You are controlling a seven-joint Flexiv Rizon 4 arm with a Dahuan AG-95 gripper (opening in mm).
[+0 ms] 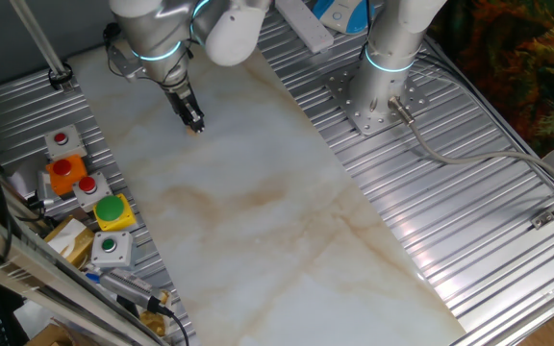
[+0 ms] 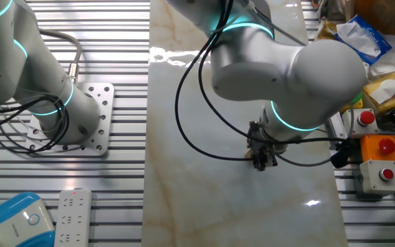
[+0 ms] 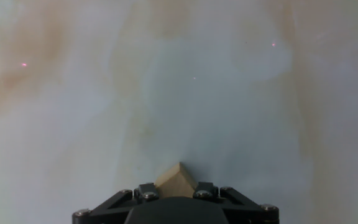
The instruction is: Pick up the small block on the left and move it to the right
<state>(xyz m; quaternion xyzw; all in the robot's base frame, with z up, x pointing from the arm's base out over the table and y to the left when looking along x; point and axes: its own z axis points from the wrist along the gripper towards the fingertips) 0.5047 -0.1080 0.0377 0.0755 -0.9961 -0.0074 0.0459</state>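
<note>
Jaws pinching the small block (image 3: 178, 179) between them, as the hand view shows: a tan wooden corner pokes out past the dark fingertips, wedged in the gap, with pale marble beyond it. From one fixed view the gripper (image 1: 194, 122) points down at the far left part of the worktop (image 1: 258, 221), tips at or just above the surface; whether the block touches the marble cannot be told from here, only a speck of tan shows at the tips. From the other fixed view the gripper (image 2: 260, 160) hangs under the bulky grey wrist with its cyan ring, black cable looping round it, and a faint tan bit sits at the tips close to the marble. Worktop is a cream slab with brownish veins, set between ribbed metal panels. Arm base (image 1: 383, 86) is bolted to a perforated plate on the ribbed panel to the side of the slab, a grey cable running off it. Along the slab's edge nearest the gripper stands a row of control boxes: a box with a red button (image 1: 61, 140), an orange box (image 1: 63, 176), another red button (image 1: 87, 186), a yellow box with a green button (image 1: 113, 210), and a small green button (image 1: 110, 246). All stand well apart from the gripper. A white power strip (image 2: 72, 217) and a blue-and-white device (image 2: 16, 218) lie on the ribbed panel near the arm base.
</note>
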